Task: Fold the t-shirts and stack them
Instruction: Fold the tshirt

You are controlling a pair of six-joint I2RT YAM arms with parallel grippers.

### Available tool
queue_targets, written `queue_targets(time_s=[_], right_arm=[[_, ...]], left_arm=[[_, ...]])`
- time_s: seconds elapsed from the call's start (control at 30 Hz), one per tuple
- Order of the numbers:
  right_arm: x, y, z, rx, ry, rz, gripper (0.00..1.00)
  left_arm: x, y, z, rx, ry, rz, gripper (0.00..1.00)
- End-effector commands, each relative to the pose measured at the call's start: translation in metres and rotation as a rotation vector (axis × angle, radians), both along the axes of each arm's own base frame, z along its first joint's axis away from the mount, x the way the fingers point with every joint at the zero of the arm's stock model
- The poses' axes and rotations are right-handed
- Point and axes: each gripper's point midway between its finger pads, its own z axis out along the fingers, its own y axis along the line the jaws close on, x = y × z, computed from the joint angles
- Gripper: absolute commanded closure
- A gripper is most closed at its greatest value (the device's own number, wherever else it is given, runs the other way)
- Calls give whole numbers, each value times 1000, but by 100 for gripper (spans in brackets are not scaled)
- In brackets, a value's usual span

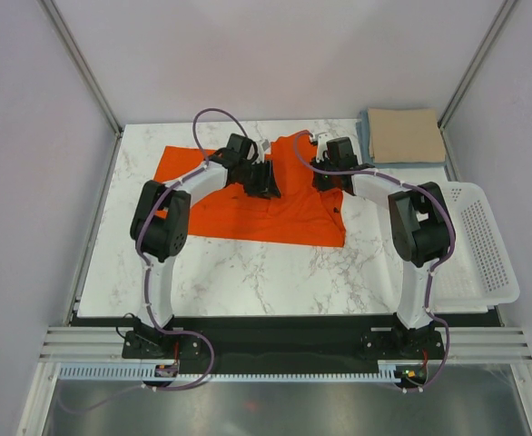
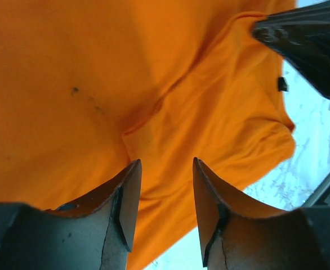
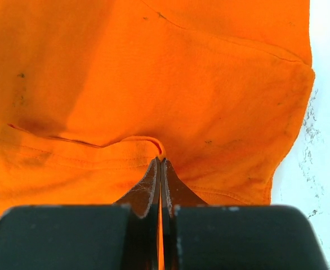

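The bright orange t-shirt (image 1: 239, 213) lies spread and partly bunched across the back middle of the marble table (image 1: 248, 272). My left gripper (image 1: 264, 182) hangs over its upper middle. In the left wrist view this gripper (image 2: 166, 163) is open, its jaws apart over a fold of orange t-shirt (image 2: 69, 84). My right gripper (image 1: 328, 177) is at the shirt's upper right part. In the right wrist view it (image 3: 160, 160) is shut on a pinched ridge of the orange t-shirt (image 3: 210, 84). A folded tan-beige t-shirt (image 1: 405, 134) rests on a light blue one (image 1: 364, 132) at the back right corner.
A white perforated basket (image 1: 484, 245) stands at the table's right edge, next to the right arm. Grey walls and metal posts enclose the table. The right gripper's dark body (image 2: 311, 45) shows at the top right of the left wrist view.
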Motion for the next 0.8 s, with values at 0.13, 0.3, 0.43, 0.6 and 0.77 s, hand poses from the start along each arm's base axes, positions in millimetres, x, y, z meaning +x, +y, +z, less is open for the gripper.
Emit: queue_targets(time_s=[0.13, 0.3, 0.43, 0.6, 0.77], right_arm=[[5, 16, 25, 83, -48, 23, 100], [5, 16, 26, 80, -53, 23, 100], [6, 14, 26, 78, -54, 19, 100], [7, 16, 26, 82, -53, 17, 100], [6, 15, 25, 78, -52, 14, 100]], left_arm=[[25, -5, -8, 24, -65, -1, 51], [28, -3, -18, 46, -62, 2, 50], [24, -3, -27, 47, -42, -8, 51], [21, -6, -30, 47, -39, -19, 51], [22, -5, -29, 56, -49, -16, 63]])
